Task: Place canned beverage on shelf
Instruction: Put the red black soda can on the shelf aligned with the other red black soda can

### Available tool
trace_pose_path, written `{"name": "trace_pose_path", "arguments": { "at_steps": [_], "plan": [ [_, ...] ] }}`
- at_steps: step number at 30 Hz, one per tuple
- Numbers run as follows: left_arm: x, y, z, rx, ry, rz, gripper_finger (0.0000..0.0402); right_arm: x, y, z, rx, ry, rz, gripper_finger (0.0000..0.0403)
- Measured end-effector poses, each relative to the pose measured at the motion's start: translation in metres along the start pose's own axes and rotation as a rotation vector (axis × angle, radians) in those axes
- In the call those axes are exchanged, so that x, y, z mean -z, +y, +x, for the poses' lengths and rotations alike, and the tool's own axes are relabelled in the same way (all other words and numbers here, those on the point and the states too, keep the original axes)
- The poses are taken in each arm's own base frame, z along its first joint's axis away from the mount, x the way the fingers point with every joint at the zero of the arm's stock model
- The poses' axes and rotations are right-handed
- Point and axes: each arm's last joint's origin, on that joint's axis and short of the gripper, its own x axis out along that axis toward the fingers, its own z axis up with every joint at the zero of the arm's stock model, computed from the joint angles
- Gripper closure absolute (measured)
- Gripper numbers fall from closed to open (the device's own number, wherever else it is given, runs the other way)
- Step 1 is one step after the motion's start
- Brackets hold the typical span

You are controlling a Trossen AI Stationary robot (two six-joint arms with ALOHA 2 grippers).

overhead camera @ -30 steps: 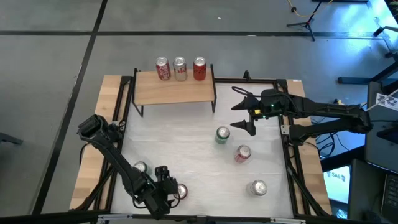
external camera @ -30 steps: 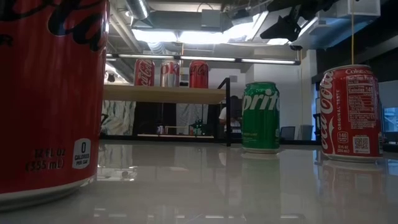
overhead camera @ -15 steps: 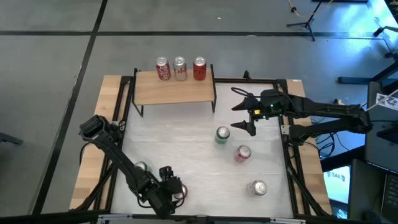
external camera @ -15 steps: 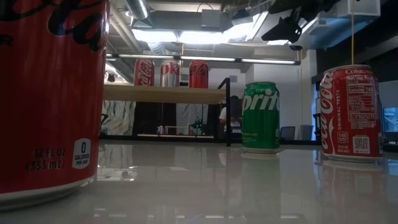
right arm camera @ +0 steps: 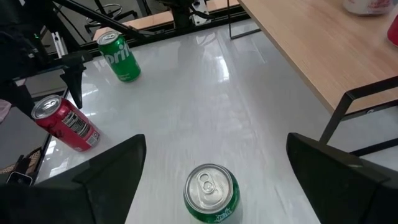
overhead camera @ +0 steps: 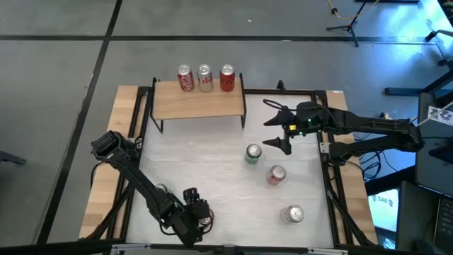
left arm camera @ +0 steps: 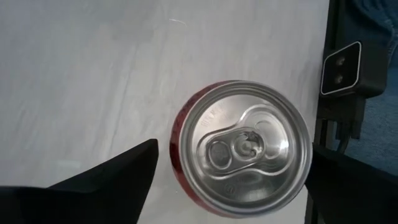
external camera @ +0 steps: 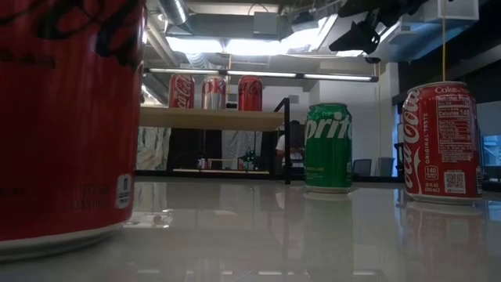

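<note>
Left tool (left arm camera: 230,180), fingers spread, straddles the red can (left arm camera: 244,148) far from the shelf (overhead camera: 199,103); centre it, then close evenly.

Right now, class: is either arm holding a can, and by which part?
Nothing is held. The left gripper straddles a red can, jaws open beside its sides; the right gripper hangs empty.

The small light-wood shelf on black legs (overhead camera: 198,103) has three upright cans (overhead camera: 204,78) lined along its far edge; its near part is bare board. On the white counter (overhead camera: 205,159), a green can (overhead camera: 253,154), a red can (overhead camera: 275,175) and a silver-topped can (overhead camera: 293,213) crowd the right side. The middle stretch lies open.
</note>
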Motion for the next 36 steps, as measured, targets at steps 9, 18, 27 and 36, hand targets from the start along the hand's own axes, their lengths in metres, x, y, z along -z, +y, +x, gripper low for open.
{"name": "trace_pose_path", "arguments": {
  "at_steps": [9, 18, 27, 36],
  "plan": [
    [-0.009, 0.008, 0.004, -0.013, 0.008, 0.019, 0.0111, 0.000, 0.000, 0.000, 0.000, 0.000, 0.000, 0.0020],
    [-0.023, 0.022, 0.010, -0.024, 0.023, 0.038, 0.0123, 0.000, 0.000, 0.000, 0.000, 0.000, 0.000, 0.0020],
    [-0.050, 0.055, 0.009, -0.073, 0.033, 0.046, 0.0125, 0.000, 0.000, 0.000, -0.001, 0.000, 0.000, 0.0020],
    [-0.082, 0.093, 0.019, -0.135, -0.009, -0.029, 0.0126, 0.000, 0.000, 0.000, 0.000, -0.001, 0.000, 0.0020]
  ]
}}
